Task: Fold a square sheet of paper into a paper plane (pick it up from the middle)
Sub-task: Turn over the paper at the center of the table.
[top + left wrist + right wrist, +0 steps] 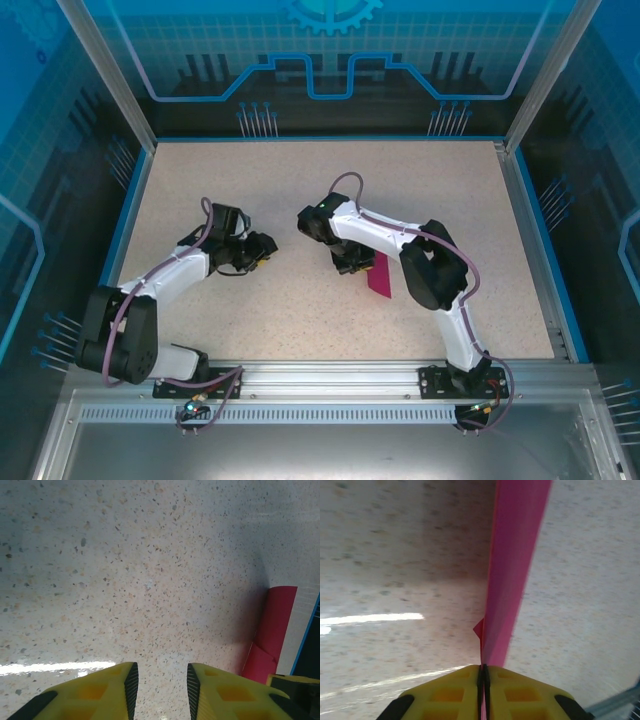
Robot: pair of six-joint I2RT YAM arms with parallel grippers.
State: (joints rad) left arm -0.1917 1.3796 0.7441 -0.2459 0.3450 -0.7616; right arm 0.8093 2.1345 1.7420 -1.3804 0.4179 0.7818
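The right claw (483,672) is clenched on the narrow folded magenta-pink paper (512,570), which stretches away from its yellow fingers (520,695) above the speckled beige tabletop (395,555). The left claw (160,680) hangs parted, gripping nothing, with the paper near its right side.

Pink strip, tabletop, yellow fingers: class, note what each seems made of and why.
Folded pink paper: thin matte paper, sharply creased, layered. Tabletop: speckled stone-look, possibly laminate, semi-gloss; a glare streak. Right fingers: likely moulded plastic, yellow with recesses.
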